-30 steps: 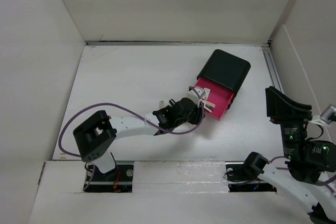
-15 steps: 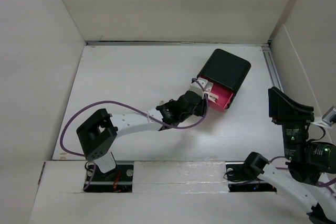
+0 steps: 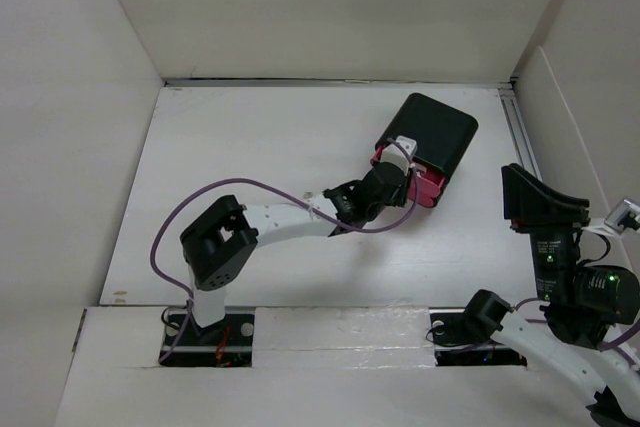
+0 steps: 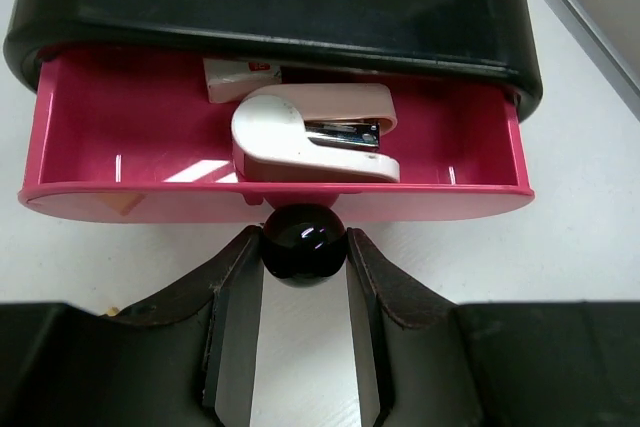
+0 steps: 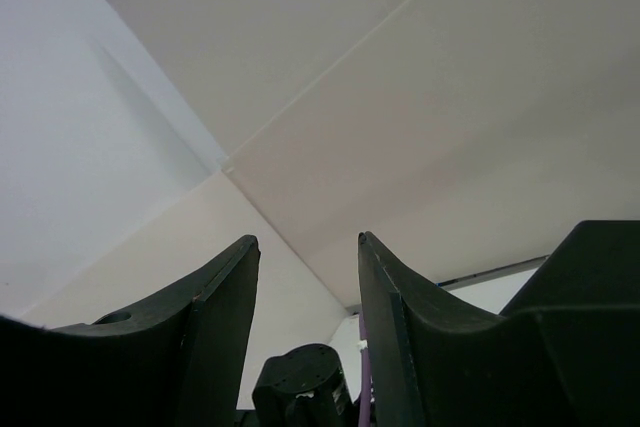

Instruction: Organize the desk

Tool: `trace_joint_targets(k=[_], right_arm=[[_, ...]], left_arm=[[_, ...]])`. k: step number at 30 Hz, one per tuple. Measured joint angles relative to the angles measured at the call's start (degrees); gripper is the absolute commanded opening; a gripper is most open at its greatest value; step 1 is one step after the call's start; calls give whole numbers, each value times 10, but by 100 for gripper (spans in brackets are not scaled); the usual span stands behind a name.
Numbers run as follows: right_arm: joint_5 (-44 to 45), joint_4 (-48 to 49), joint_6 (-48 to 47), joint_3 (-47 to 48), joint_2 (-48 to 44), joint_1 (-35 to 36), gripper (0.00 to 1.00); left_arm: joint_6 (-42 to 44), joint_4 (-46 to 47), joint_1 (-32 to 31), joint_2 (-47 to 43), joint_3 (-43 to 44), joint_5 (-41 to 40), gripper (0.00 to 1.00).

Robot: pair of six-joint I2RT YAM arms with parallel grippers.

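Now, left gripper (image 4: pixel 304 249) clamped on black knob (image 4: pixel 303 232) of pink drawer (image 4: pixel 150 117), white stapler (image 4: pixel 300 132) inside, cabinet (image 3: pixel 432 134) at two o'clock on desk (image 3: pixel 250 147), right gripper (image 5: pixel 308 287) parted, empty.

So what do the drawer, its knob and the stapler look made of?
Drawer: likely moulded plastic, pink, semi-gloss, with soft glints on its floor. Knob: black and glossy with sharp highlights; plastic or lacquer, can't tell. Stapler: pale matte shell, probably plastic, with a shiny metal strip in its mouth.
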Motion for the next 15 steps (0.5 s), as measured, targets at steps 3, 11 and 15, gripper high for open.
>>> trace_joint_targets(k=[3, 11, 15], right_arm=[[3, 0, 0, 0, 0, 0, 50], [10, 0, 0, -3, 13, 0, 51], [12, -1, 0, -10, 23, 0, 51]], left_arm=[[0, 0, 2, 16, 18, -10, 17], [-2, 14, 14, 66, 72, -21, 21], [-3, 11, 15, 81, 91, -30, 29]])
